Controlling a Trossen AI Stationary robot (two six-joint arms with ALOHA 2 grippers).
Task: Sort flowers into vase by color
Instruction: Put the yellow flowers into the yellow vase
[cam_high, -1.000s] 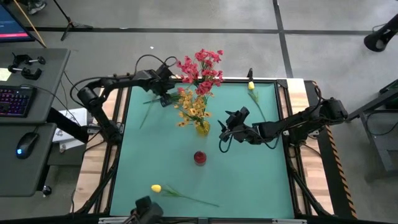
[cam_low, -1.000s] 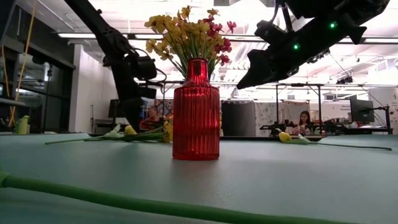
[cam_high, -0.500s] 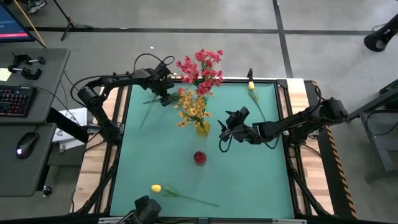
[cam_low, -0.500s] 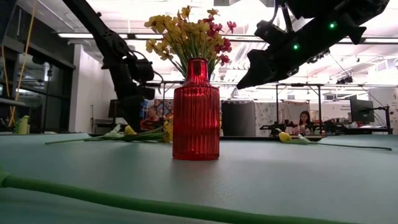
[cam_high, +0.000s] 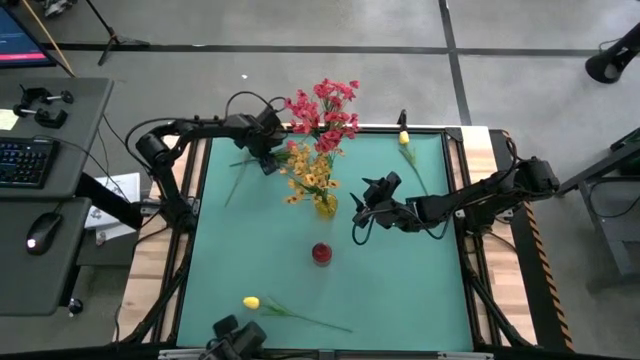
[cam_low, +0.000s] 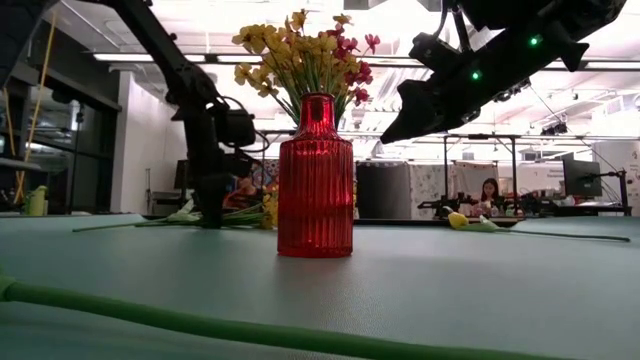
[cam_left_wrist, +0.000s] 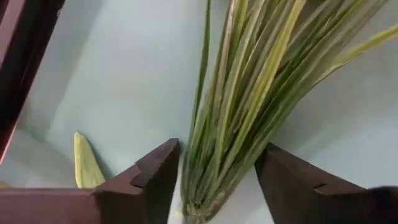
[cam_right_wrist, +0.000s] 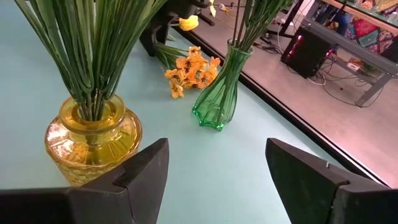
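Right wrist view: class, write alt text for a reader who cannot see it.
To the left of the gap between the right gripper's open dark fingers is a yellow glass vase holding green stems. Beyond it stand a green glass vase with stems and orange-yellow blossoms lying on the teal table.

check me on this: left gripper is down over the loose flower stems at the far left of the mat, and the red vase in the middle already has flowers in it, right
Not quite. The left gripper does straddle the bunch of stems, fingers open either side. But the red vase is empty: the high view shows a bare mouth. The blossoms above it in the low view belong to the yellow and green vases behind it.
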